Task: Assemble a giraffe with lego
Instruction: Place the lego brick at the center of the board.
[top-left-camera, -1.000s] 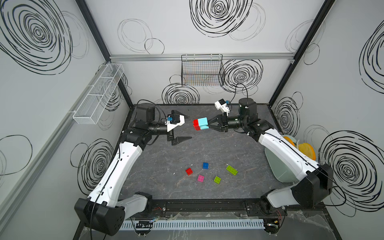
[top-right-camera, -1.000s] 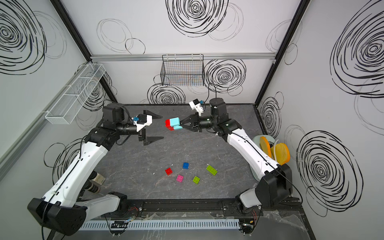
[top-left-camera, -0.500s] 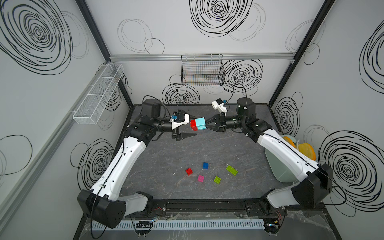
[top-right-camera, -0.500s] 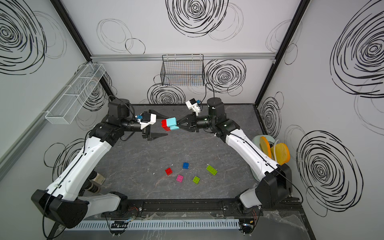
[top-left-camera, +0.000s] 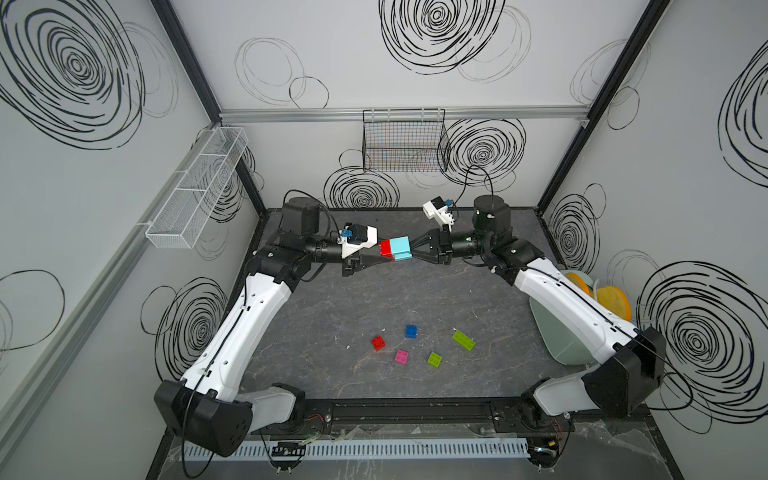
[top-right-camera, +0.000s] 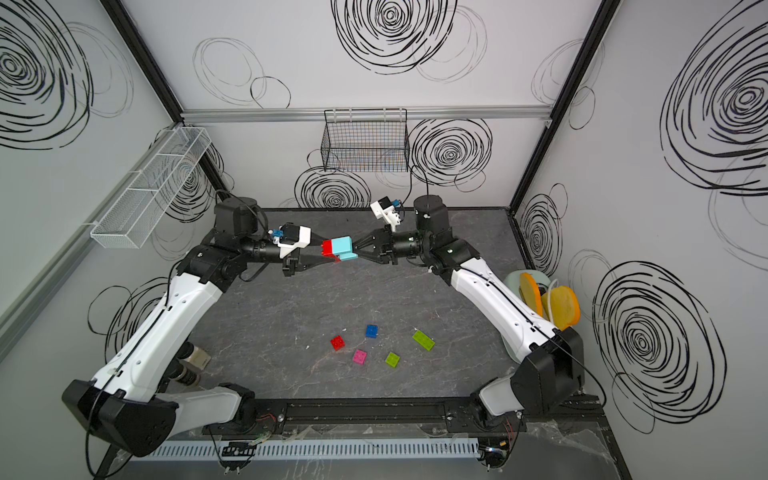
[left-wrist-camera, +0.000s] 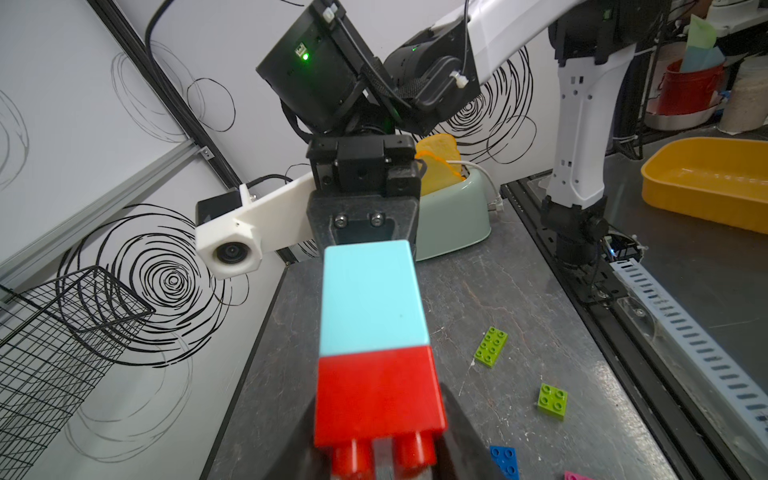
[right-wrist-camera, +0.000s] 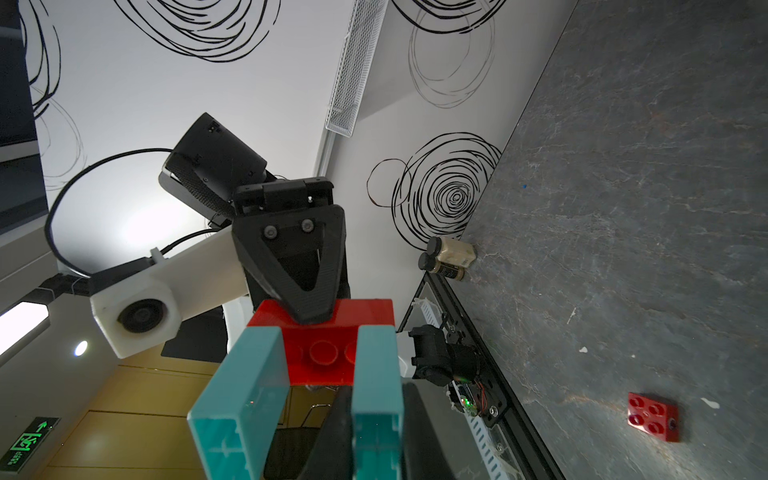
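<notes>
Red body brick (top-left-camera: 386, 249) w/ cyan leg bricks (top-left-camera: 401, 248) hangs mid-air over the back of the table (top-left-camera: 332, 299). left gripper (top-left-camera: 379, 253) was wide open a sec ago, now pinched onto the red end. right gripper (top-left-camera: 412, 252) clamps a cyan leg. Prob a handover; blue brick (top-left-camera: 411, 331) etc. not yet added.

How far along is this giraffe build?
Done: a red studded plastic brick is joined to two light cyan bricks, body and legs. In hand: the left end effector and right end effector grip that piece in mid-air. Left: blue brick, pink brick, two lime green bricks and second red brick lie loose on the grey table.
</notes>
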